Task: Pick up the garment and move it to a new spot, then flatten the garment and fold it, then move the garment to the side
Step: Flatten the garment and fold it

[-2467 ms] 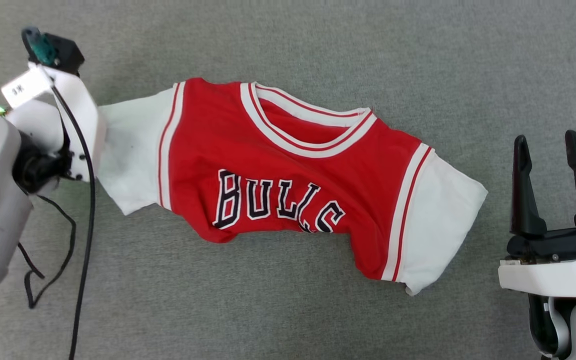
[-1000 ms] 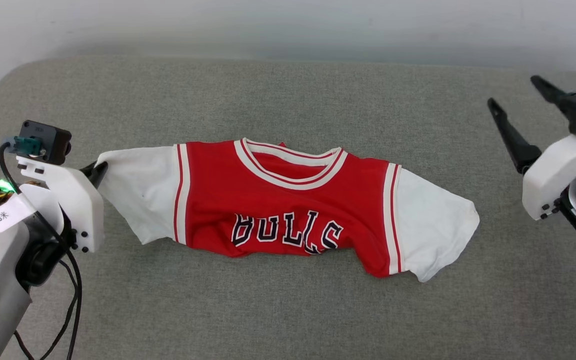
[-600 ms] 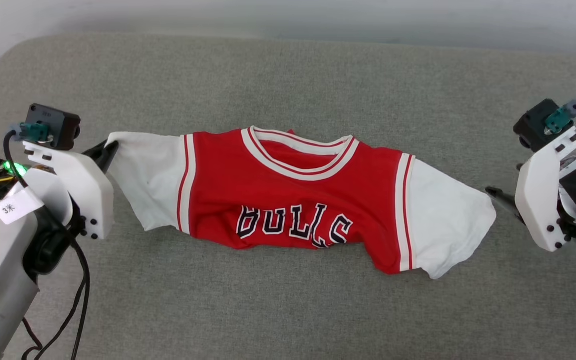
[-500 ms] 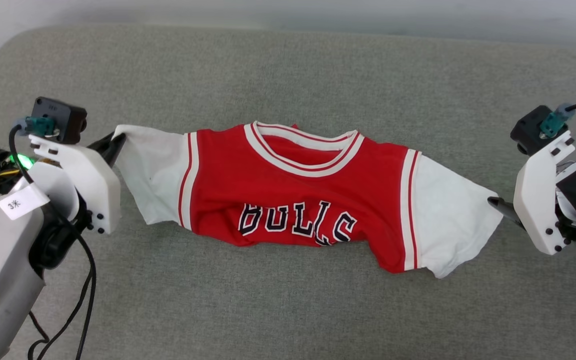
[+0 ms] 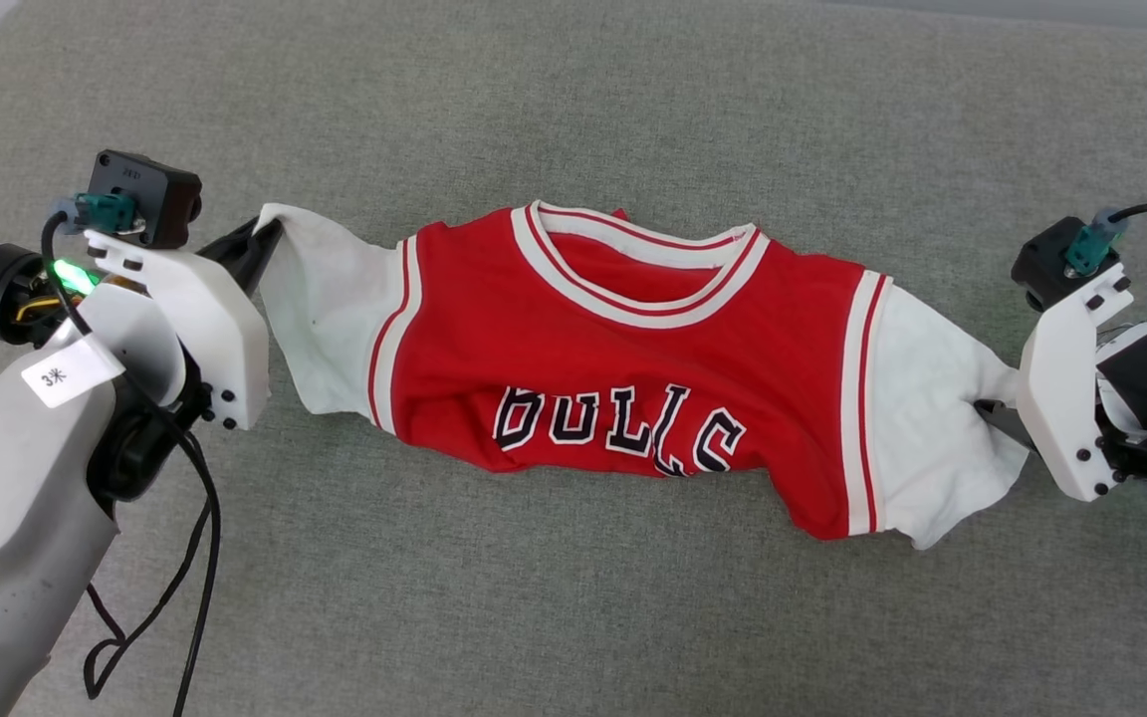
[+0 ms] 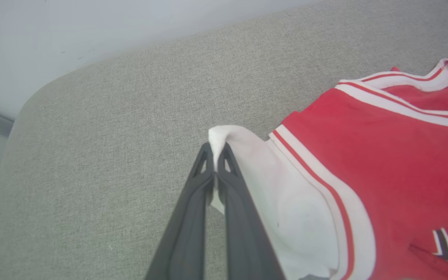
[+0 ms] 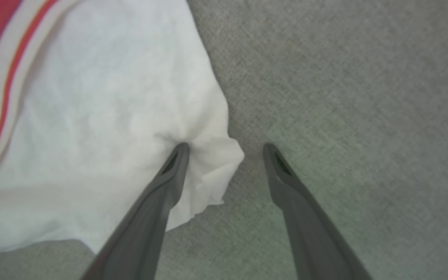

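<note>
The garment [image 5: 613, 368], a red jersey with white sleeves and black "BULLS" lettering, lies face up across the grey cushion [image 5: 573, 100], its lower part bunched under. My left gripper [image 6: 216, 155] is shut on the tip of the left white sleeve [image 5: 320, 299], lifting it slightly; in the head view that gripper [image 5: 260, 239] sits at the garment's left end. My right gripper [image 7: 226, 149] is open at the right sleeve's edge [image 7: 130, 116]: one finger [image 7: 169, 175] presses on the white cloth, the other finger [image 7: 286, 175] rests on bare cushion. The gripper's white wrist housing [image 5: 1061, 398] partly hides its fingers in the head view.
A grey fabric cushion [image 6: 111, 116] carries everything, with its rounded far-left corner and a pale wall [image 6: 53, 39] behind it in the left wrist view. A black cable [image 5: 185, 558] hangs from my left arm over the cushion's near left part.
The head camera has tilted and shifted. My right gripper swung down from above the cushion to the right sleeve's edge. My left gripper stayed shut on the left sleeve.
</note>
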### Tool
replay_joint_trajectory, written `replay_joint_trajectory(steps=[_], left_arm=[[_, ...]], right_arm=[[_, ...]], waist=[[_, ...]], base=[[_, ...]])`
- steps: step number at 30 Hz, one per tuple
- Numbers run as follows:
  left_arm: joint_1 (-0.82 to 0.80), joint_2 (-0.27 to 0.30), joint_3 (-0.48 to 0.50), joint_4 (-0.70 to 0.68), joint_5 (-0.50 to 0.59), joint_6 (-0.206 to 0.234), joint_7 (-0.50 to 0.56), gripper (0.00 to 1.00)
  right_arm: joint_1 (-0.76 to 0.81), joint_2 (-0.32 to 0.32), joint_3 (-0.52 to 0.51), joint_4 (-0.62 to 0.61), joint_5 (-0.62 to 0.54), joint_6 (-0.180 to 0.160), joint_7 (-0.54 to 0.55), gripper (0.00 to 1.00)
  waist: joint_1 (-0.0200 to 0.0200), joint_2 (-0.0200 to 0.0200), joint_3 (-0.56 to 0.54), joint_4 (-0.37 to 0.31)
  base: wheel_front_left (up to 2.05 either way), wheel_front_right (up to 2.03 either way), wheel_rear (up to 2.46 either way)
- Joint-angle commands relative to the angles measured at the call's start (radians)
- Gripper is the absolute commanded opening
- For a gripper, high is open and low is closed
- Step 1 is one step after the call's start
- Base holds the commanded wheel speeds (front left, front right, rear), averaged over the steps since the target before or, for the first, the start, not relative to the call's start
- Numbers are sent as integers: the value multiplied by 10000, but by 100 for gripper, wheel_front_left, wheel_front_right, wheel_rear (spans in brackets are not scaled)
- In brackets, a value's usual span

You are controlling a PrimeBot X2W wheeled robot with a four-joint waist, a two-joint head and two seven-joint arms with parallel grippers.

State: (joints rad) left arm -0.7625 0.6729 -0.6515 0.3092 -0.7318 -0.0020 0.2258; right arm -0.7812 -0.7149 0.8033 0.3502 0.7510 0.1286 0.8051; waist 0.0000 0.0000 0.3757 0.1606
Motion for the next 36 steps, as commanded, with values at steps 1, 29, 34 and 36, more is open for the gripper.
replay_joint_trajectory(steps=[1, 29, 34, 36], left_arm=[[-58, -60, -24, 41, 24, -37, -33, 0], [-301, 616, 460, -1350, 737, 528, -1696, 0], [-782, 605, 625, -2121, 906, 649, -1815, 0], [-1073, 563, 680, -2368, 968, 650, -1854, 0]], right_arm=[[539, 353, 607, 267, 117, 39, 119, 42], [-147, 126, -1662, -238, -6, 16, -5625, 0], [-114, 238, -2687, -864, -346, 16, -5877, 0], [-174, 269, -3089, -1150, -521, 16, -5853, 0]], waist=[[0, 0, -26, -24], [0, 0, -2680, -851], [0, 0, -2996, -937], [0, 0, -3061, -971]], base=[[0, 0, 0], [0, 0, 0], [0, 0, 0], [0, 0, 0]])
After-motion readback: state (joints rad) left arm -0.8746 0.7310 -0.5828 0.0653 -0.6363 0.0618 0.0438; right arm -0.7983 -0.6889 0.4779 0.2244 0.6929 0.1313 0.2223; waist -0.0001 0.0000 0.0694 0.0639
